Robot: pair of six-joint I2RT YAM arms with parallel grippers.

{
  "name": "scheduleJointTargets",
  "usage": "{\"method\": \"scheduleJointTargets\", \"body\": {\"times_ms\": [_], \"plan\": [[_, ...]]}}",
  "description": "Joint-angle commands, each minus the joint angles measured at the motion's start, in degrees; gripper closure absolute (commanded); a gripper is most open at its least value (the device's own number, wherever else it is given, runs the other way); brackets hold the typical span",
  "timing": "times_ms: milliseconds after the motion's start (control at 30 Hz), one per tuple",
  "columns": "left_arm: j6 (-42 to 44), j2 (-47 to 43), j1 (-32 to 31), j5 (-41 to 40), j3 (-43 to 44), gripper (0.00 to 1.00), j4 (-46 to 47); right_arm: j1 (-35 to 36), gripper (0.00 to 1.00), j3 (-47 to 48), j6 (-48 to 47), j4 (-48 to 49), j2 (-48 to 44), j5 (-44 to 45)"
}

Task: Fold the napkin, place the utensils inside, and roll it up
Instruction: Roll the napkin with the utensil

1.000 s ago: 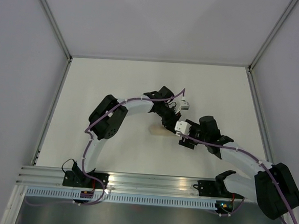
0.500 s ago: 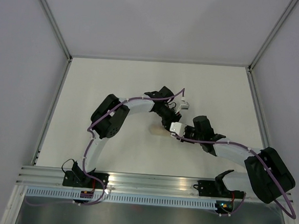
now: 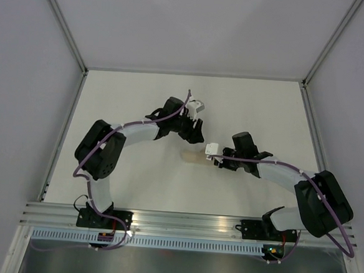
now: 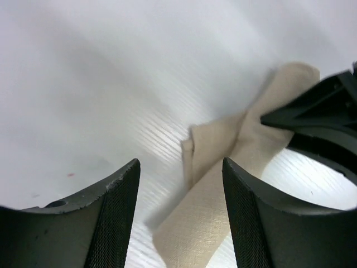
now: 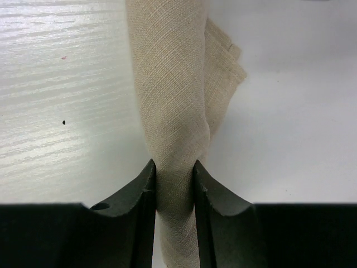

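Here's the napkin (image 3: pixel 192 157) in the middle of the tabletop (image 3: pixel 128 108), bundled into a narrow tan roll rather than lying as a flat square. No utensils are showing; whether any sit inside the cloth can't be told from here.

The right fingers (image 5: pixel 139 195) are pinched tight on one end of it, with cloth filling the whole gap. From that grip the roll runs straight away from the wrist, and a loose folded flap peeks out on one side near the far end. From overhead, the long axis lies roughly left to right, the clamped end towards the right arm.

The left fingers (image 4: pixel 117 195) are spread wide and carry nothing. They hang over the tabletop just on the far side of the roll, apart from it — in their own camera the free end slants across the gap between them.

So the right arm has the roll, and the left is the nearer one to the loose end. To my eye the rolling looks nearly done; any tidy-up would mean the left coming down across the roll's long axis.
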Motion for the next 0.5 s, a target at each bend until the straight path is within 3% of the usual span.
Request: {"method": "scheduleJointTargets", "body": {"times_ms": [0,167,300,467], "plan": [[-6.68,-8.16,-0.39,-15.91,-6.05,0.35,13.42,-1.24,0.84,4.39,-1.75,-9.58,3.12,-5.05],[-9.23,-19.31,-0.48,-26.71,-19.07,0.35,29.56,-4.58,0.84,15.00,-4.83,-22.65,12.32,-10.49],[-10.55,-26.62,-0.83,-30.61,-30.40,0.34,37.75,-7.92,0.84,23.81,-8.52,-32.87,21.04,-13.14],[-5.47,-30.23,-4.69,-34.81,-34.73,0.34,39.89,-9.86,0.84,34.53,-11.86,-43.50,32.37,-14.37]]}}
